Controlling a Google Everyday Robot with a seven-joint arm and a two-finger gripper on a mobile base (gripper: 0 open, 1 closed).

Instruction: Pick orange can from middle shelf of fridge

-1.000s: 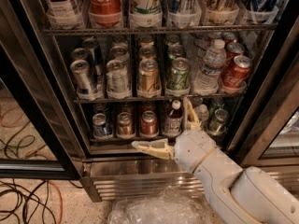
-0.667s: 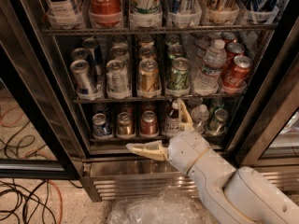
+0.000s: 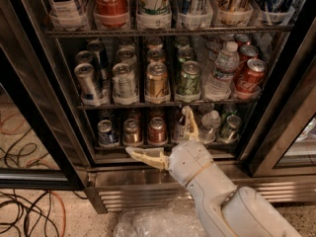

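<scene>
Orange can [image 3: 157, 81] stood on the middle shelf [image 3: 123, 104]; the hand [image 3: 157, 130], fingers spread wide, hovered at its 6 o'clock.

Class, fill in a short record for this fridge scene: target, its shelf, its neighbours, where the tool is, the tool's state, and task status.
target: orange can, upright, front row
shelf: middle shelf of the fridge
left neighbour: silver can
right neighbour: green can
tool position: tool lower than the middle shelf, in front of the cans on the shelf beneath
tool state: spread wide open, holding nothing
status: orange can not yet grasped
</scene>
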